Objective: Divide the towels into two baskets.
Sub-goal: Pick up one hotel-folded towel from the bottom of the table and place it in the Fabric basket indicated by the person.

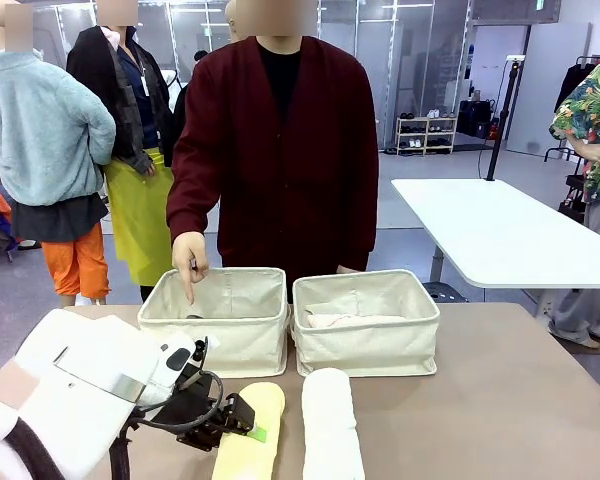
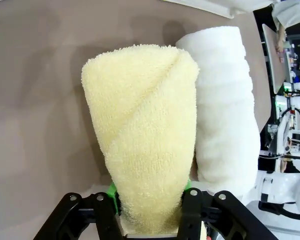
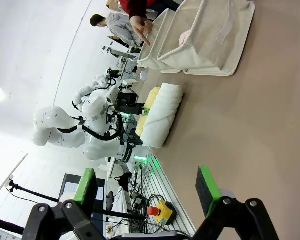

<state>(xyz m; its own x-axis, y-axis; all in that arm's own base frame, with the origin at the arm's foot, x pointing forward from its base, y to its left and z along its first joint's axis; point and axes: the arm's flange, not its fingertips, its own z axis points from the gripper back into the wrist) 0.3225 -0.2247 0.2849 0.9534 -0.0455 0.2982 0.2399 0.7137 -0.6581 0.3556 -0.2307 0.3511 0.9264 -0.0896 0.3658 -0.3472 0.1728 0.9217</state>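
Note:
Two cream baskets stand side by side mid-table, the left one (image 1: 220, 340) and the right one (image 1: 370, 345). A pale pink towel (image 1: 345, 320) lies in the right basket. In front of them the pale yellow towel (image 1: 252, 425) and the white towel (image 1: 330, 430) lie side by side. My left gripper (image 1: 245, 420) is shut on the near end of the yellow towel (image 2: 145, 135), with the white towel (image 2: 222, 110) just to its right. My right gripper (image 3: 147, 185) hangs open above the table, well away from the towels (image 3: 162, 117). The person's hand (image 1: 190, 265) points into the left basket.
The person in dark red stands right behind the baskets. The brown tabletop (image 1: 520, 400) is bare to the right of the white towel. A white table (image 1: 500, 230) stands farther back on the right. A yellow box with a red button (image 3: 160, 212) sits past the table's edge.

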